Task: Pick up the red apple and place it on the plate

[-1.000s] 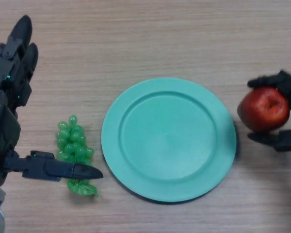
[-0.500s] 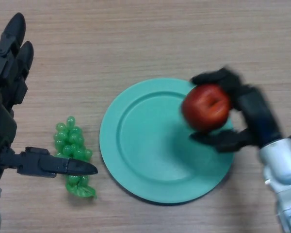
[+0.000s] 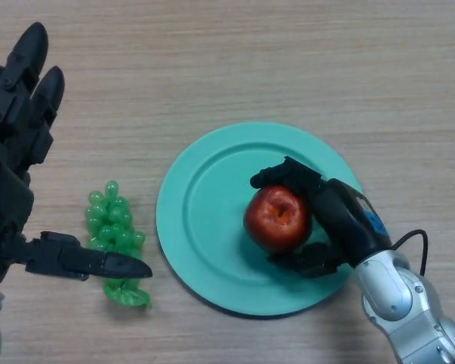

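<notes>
The table (image 3: 235,61) is showing a matt, light wood-grain surface. The plate (image 3: 205,220) is appearing as smooth teal plastic with a dull sheen. The red apple (image 3: 277,218), inside the right hand (image 3: 330,220), is looking glossy. The grapes (image 3: 115,231), beside the left hand (image 3: 15,167), are looking translucent, possibly plastic. Both hands are presenting matt black casings.

surface: light wood-grain table (image 3: 235,61) | fills whole view | light: even, soft shadows

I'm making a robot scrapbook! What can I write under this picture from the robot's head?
Right hand holds a red apple over the green plate, beside some green grapes.
</notes>
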You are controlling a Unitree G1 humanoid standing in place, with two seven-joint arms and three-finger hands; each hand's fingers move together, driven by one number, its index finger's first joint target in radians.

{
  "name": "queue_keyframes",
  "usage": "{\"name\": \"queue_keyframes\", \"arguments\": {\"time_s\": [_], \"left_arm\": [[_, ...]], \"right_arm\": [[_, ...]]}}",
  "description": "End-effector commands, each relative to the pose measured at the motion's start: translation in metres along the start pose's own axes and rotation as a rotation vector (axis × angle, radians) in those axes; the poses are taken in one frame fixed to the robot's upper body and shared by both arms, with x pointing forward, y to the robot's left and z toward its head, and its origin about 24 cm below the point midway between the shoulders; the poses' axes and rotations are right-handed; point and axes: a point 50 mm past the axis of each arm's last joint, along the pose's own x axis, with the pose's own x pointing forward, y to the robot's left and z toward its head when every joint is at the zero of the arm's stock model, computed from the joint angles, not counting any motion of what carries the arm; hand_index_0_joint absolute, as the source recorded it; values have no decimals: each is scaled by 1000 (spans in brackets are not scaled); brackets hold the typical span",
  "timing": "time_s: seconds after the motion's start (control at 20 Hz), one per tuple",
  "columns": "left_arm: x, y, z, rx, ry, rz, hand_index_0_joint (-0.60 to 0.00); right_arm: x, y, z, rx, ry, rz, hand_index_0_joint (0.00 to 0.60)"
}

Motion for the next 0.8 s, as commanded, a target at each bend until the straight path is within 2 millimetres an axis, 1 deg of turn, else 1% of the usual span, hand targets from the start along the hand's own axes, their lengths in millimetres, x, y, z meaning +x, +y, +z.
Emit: {"name": "queue_keyframes", "arguments": {"time_s": [0.05,0.1,0.25,0.3,0.35,0.4,0.5,0.6,0.7,0.8], "left_arm": [[-5,13,29,79,-207,30,0],[-6,14,29,87,-206,33,0],[-4,11,29,141,-223,40,0],[-4,10,29,145,-225,41,0],[-4,10,30,141,-225,42,0],[-4,9,29,132,-218,38,0],[-2,9,27,110,-196,31,0],[1,12,30,21,-159,34,0],[4,14,31,21,-164,36,0],[5,11,32,25,-166,27,0]], "right_arm": [[-1,-31,31,87,-157,-79,4],[-3,-42,40,129,-177,-104,0],[-12,-70,53,222,-227,-156,0],[-18,-83,58,262,-268,-197,0],[-24,-91,61,266,-300,-225,0],[-34,-104,65,300,-334,-261,0],[-52,-120,68,354,-355,-305,0],[-68,-123,73,415,-353,-293,0],[-81,-123,80,442,-371,-306,0],[-91,-121,87,439,-400,-325,0]]}}
